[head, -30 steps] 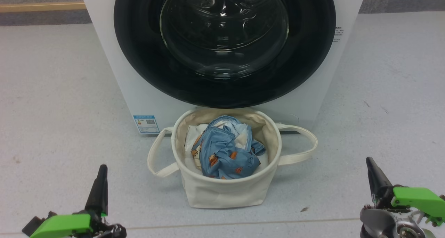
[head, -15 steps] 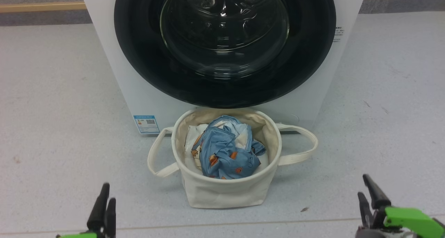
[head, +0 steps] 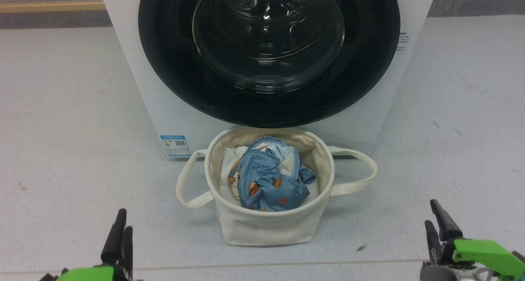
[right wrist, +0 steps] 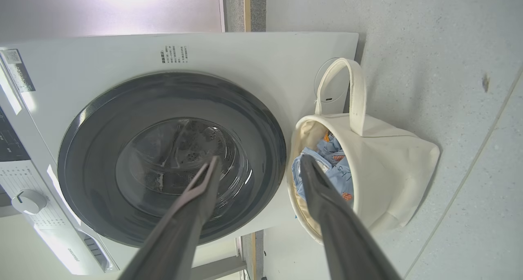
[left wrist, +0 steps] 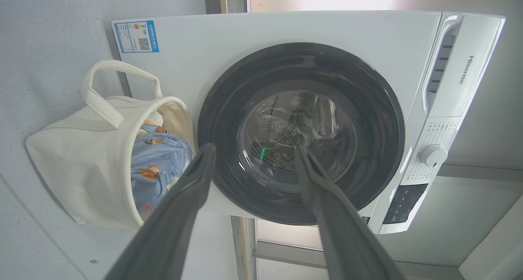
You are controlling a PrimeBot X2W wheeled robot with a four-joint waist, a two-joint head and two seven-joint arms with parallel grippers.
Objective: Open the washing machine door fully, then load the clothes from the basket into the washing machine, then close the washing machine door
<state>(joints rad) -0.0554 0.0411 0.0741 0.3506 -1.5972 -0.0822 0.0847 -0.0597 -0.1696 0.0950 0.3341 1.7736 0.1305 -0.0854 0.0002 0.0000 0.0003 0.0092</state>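
The white washing machine [head: 164,121] stands straight ahead. Its round black-rimmed washing machine door [head: 268,39] is closed flat against the front. The cream basket [head: 266,227] sits on the floor right below the door, handles out to both sides. It holds the clothes [head: 266,178], a light blue bundle with orange prints. My left gripper [head: 122,236] is at the lower left and my right gripper [head: 434,225] at the lower right, both well short of the basket. In the wrist views the left gripper [left wrist: 254,148] and right gripper [right wrist: 260,158] stand open with nothing between the fingers.
A blue label sticker [head: 175,145] marks the machine's lower left corner. The control panel and its knob [left wrist: 433,155] run along the top of the machine. Grey floor spreads to both sides, with a wooden skirting strip [head: 49,6] at the back.
Both grippers have gone from shut to open and now sit lower in the head view. The camera has shifted slightly; door, basket and clothes are unmoved.
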